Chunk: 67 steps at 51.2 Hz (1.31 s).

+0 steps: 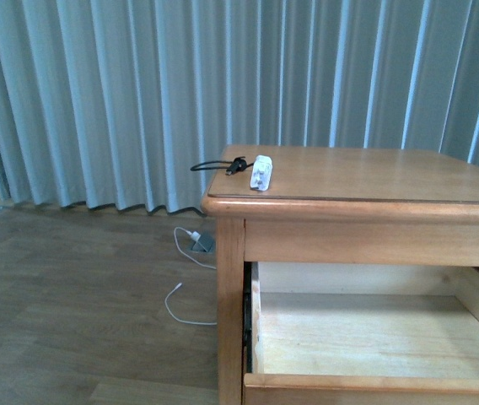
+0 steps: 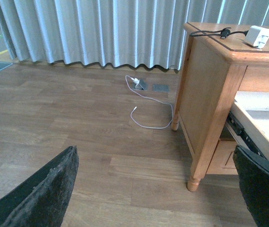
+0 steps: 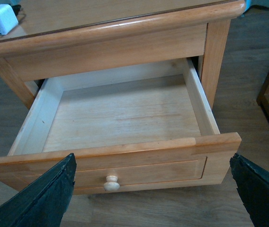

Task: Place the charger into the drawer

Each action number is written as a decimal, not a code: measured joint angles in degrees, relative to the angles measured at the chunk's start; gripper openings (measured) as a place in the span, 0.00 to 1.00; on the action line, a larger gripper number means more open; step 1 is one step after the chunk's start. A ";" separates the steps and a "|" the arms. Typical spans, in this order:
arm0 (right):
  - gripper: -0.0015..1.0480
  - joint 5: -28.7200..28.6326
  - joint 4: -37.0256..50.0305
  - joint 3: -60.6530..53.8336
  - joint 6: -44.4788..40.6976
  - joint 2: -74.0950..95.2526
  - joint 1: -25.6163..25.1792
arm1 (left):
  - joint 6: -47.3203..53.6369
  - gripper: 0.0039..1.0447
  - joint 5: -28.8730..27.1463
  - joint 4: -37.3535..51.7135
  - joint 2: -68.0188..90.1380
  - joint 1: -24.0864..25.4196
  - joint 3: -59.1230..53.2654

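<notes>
Charger (image 1: 261, 171) sits on the cabinet top (image 1: 374, 173) near its front left corner, black cable looping off beside it. Drawer (image 3: 139, 150) is pulled out, pale wood showing inside. Left gripper (image 2: 154, 150) has its fingers spread wide over the floor. Right gripper (image 3: 152, 158) is spread wide too, hanging by the drawer's knob (image 3: 111, 182).

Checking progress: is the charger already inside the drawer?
No, the charger lies on the cabinet top, while the open drawer holds nothing.
</notes>
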 joint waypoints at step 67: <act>0.92 -7.85 -2.10 -2.89 1.31 -9.42 -9.68 | 0.00 0.95 0.00 0.00 0.00 0.00 0.00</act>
